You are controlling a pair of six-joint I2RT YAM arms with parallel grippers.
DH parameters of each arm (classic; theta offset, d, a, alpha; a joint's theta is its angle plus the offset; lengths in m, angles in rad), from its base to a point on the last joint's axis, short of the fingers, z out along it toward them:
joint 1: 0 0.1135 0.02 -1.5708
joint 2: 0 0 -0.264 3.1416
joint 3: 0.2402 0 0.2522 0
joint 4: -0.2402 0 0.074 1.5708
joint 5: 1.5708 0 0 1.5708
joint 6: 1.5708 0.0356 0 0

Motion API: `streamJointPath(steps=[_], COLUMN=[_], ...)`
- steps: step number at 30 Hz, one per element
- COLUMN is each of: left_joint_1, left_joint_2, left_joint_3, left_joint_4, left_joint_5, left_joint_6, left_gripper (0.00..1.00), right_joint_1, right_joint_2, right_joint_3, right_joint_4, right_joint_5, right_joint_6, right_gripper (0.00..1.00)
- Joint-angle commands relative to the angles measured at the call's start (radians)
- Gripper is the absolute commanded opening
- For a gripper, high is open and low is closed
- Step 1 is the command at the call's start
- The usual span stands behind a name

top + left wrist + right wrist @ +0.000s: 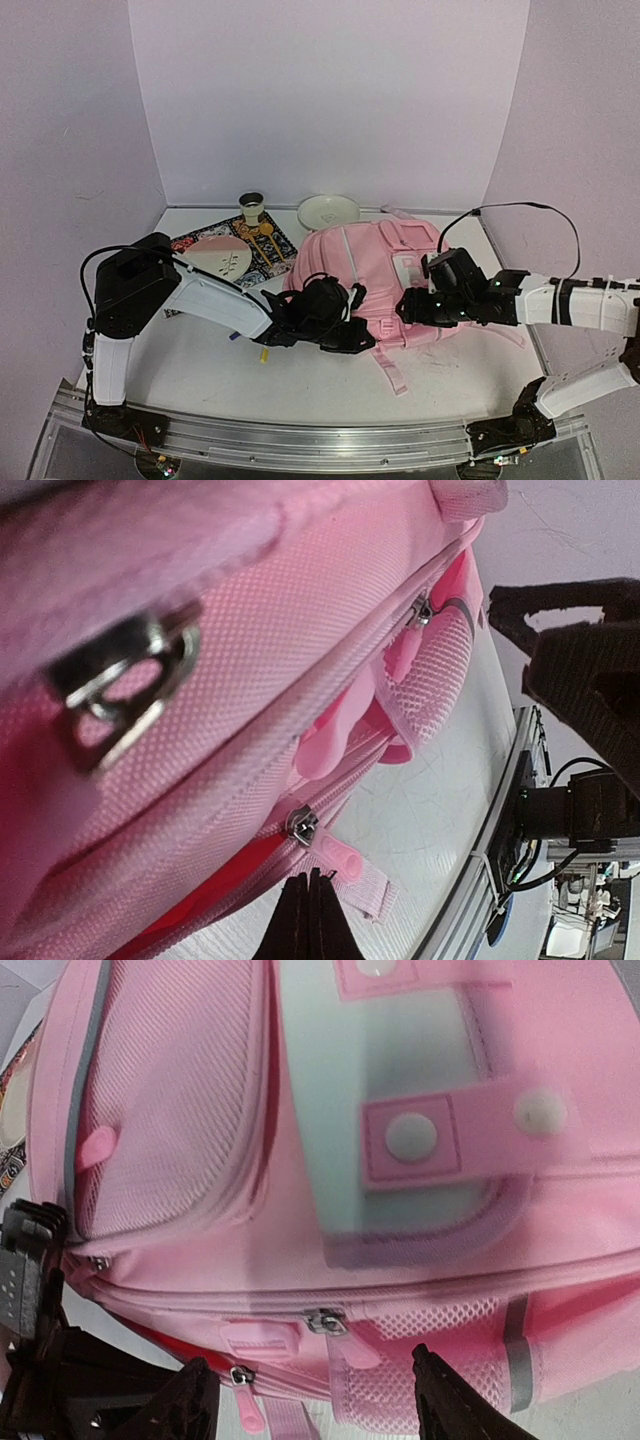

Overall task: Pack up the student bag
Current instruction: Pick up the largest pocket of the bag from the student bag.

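The pink student bag (372,275) lies flat in the middle of the table, white buckle patch up. My left gripper (345,335) is at its near left edge, shut and empty; in the left wrist view the gripper (308,878) sits just below a silver zip slider with a pink pull tab (335,851), without holding it. The zip left of the slider gapes, showing red lining (215,875). My right gripper (412,305) hovers over the bag's near right part, open; in the right wrist view the gripper (315,1385) straddles another zip slider (323,1321) and mesh pocket.
A patterned mat (240,255) with a pink and white plate (222,258) lies at the back left. A small cup (251,207) and a white bowl (328,211) stand at the back wall. A bag strap (392,372) trails toward the near edge. A metal rail (320,435) runs along the front.
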Motion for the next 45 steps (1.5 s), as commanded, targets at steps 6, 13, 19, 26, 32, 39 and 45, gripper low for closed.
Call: streamJointPath(steps=[6,13,19,26,32,39,45], left_joint_1=[-0.006,-0.027,-0.068,-0.149,-0.222,-0.25,-0.272], left_joint_2=[-0.037,-0.053,-0.072,-0.114,-0.079,-0.017,0.057], left_joint_3=[-0.015,-0.019,0.003,-0.003,0.038,0.104,0.159], left_joint_4=[0.023,0.02,-0.099,-0.108,-0.108,-0.106,-0.103], left_joint_5=[-0.011,-0.045,-0.249,-0.45,-0.591,-0.71,-0.751], left_joint_6=[0.003,0.028,0.201,0.491,0.743,0.901,1.003], left_gripper=[0.24,0.43,0.5,0.54,0.6,0.62,0.62], right_joint_1=[-0.005,-0.005,-0.005,-0.005,-0.004,-0.005,-0.005], right_joint_2=[-0.094,-0.109,-0.156,-0.139,-0.129,-0.157,-0.167], right_joint_3=[-0.108,-0.158,-0.184,-0.164,-0.151,-0.16,-0.162], right_joint_4=[-0.033,0.016,0.014,0.013,0.011,0.005,0.003], right_joint_5=[-0.044,-0.072,-0.035,-0.02,-0.009,0.012,0.02], right_joint_6=[0.142,0.182,0.211,0.202,0.197,0.2,0.203], right_gripper=[0.71,0.72,0.72,0.72,0.73,0.73,0.74])
